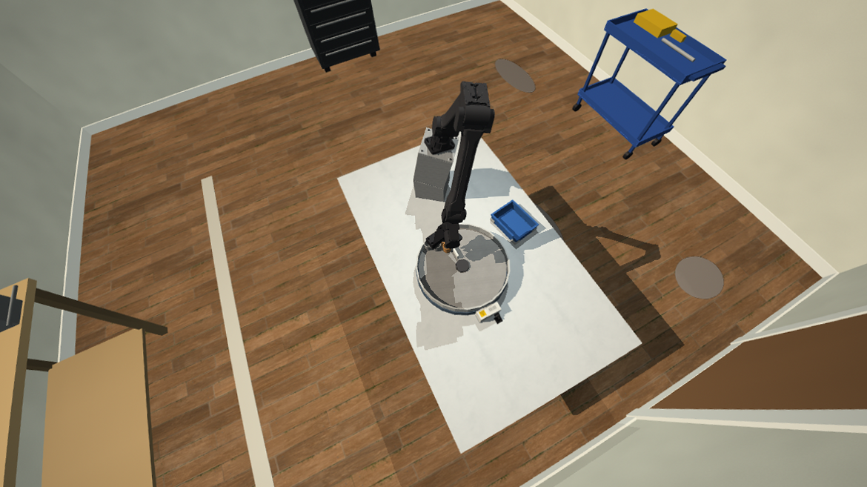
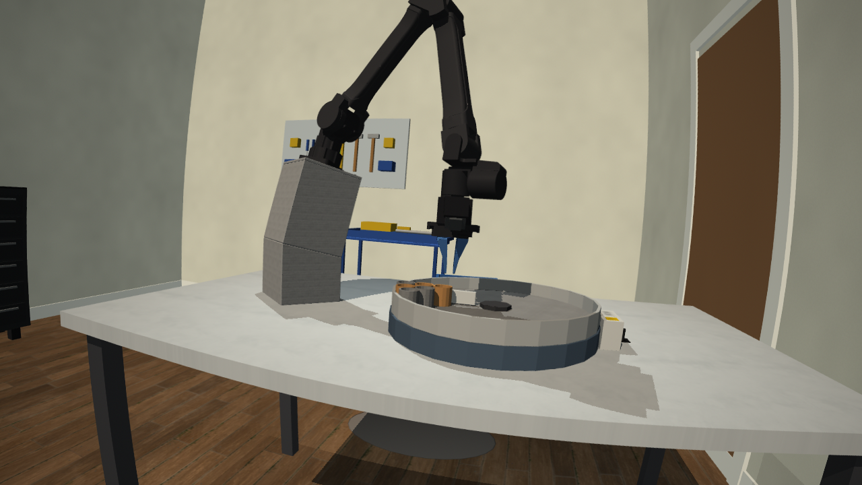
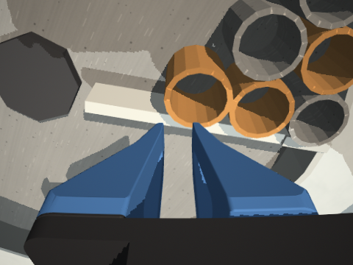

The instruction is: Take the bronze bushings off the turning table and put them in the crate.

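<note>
Blue fingers hovering beside bronze rings

The gripper is pointing its smooth, tapering blue fingers down above the turning table; the tips are standing slightly apart, gripping nothing. Three bronze bushings, orange-brown hollow cylinders with faceted walls, are standing upright inside the rim, clustering among three grey steel bushings. The nearest bronze one is showing just beyond the fingertips in the wrist view.

A pale, straight-edged bar is running beside the cluster towards a dark, many-sided hub. The turning table's brushed, speckled surface is catching jagged shadows; its wall is showing pale facets above a slate-blue band. On the whitish, faintly mottled worktable, the rectangular blue crate is sitting near the turning table, showing its flat floor.
</note>
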Action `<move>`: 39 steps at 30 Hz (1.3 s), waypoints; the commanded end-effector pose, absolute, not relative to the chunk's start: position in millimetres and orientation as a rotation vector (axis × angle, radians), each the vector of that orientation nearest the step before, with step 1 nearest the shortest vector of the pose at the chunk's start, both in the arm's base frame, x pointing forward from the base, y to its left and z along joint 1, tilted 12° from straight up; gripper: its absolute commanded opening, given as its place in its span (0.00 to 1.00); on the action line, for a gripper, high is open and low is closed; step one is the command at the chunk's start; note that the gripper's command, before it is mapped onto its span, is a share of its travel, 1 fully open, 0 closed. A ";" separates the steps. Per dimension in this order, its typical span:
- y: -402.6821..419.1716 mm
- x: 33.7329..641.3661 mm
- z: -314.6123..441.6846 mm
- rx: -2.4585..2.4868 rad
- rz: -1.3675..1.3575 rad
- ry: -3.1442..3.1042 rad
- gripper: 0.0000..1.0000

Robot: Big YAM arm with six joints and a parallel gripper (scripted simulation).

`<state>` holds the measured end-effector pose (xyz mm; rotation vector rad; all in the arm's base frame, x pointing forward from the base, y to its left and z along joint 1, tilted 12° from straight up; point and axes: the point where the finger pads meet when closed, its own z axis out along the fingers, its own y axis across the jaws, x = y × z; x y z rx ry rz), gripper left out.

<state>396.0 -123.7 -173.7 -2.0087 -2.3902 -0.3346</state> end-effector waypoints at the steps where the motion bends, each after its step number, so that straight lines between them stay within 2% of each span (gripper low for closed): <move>1: -132.8 408.6 -165.7 -2.045 -0.349 -2.408 0.14; 39: -136.3 407.1 -169.2 -2.026 -0.334 -2.399 0.14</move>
